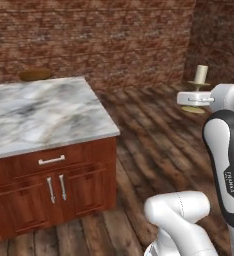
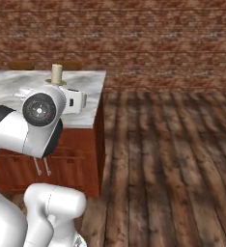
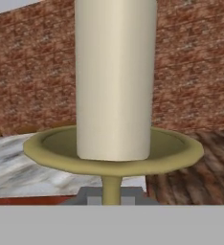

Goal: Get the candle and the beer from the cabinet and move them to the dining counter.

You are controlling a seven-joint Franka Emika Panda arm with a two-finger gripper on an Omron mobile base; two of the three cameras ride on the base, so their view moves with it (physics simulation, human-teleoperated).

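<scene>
The cream-white candle (image 1: 201, 74) on its brass-yellow candlestick hangs in the air over the wooden floor, to the right of the dining counter (image 1: 39, 110). My gripper (image 1: 195, 98) is shut on the candlestick's stem, between the drip dish and the round saucer base (image 1: 193, 109). In the hand view the candle (image 3: 115, 81) stands upright close to the camera, and grey fingertips (image 3: 87, 196) clamp the stem below the dish. From the right base view the candle (image 2: 57, 73) rises just above my arm, before the marble slab (image 2: 88, 91). The beer and the cabinet are out of view.
A red brick wall (image 1: 114, 35) runs behind the counter, and wooden plank floor (image 2: 173, 159) spreads to the right. Chair tops (image 1: 35, 74) show behind the slab. The counter's reddish base (image 1: 54, 185) has a drawer and two doors with silver handles.
</scene>
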